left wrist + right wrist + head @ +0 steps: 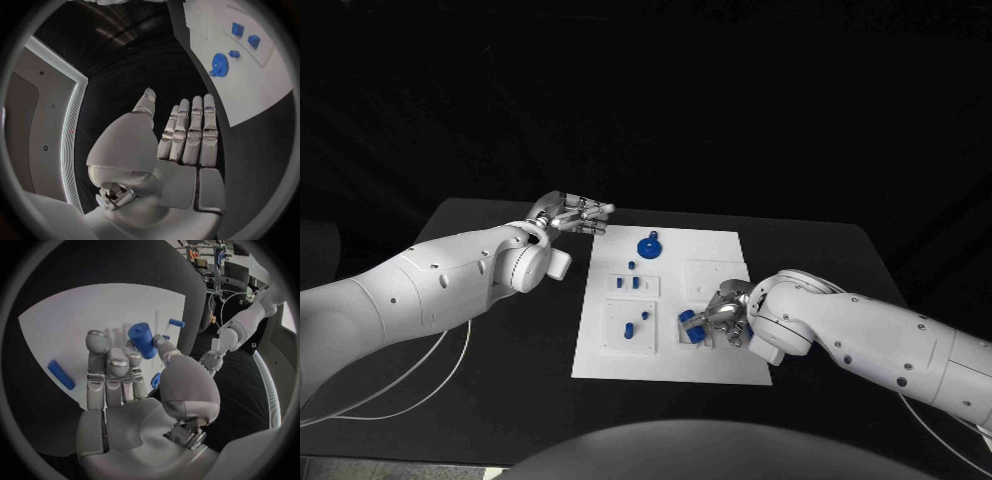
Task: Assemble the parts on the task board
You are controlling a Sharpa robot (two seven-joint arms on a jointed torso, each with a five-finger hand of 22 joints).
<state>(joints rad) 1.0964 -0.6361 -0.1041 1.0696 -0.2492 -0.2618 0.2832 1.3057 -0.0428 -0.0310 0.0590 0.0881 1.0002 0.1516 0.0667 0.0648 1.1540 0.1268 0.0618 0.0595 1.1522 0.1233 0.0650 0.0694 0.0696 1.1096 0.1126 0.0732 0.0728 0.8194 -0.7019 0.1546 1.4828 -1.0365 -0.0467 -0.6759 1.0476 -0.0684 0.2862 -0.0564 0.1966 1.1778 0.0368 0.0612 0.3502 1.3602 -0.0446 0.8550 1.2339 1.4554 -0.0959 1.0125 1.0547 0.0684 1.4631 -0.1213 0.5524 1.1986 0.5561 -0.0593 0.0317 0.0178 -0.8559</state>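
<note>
The white task board (721,244) lies in the middle of the black table. A blue gear (649,246) sits near its far edge, with small blue pieces (629,283) in the middle and a blue peg (629,330) nearer me. My right hand (723,318) hovers over the board's near right part and pinches a blue cylinder (142,339) between thumb and fingers, just above the board (75,320). Another blue peg (60,374) lies flat beside that hand. My left hand (574,215) is off the board's far left corner, its fingers (187,135) straight and holding nothing. The gear (219,64) lies beyond them.
Black table (502,330) surrounds the board on all sides. White cables (416,390) trail under my left arm at the near left. In the right wrist view my left arm (237,330) shows beyond the board's far side.
</note>
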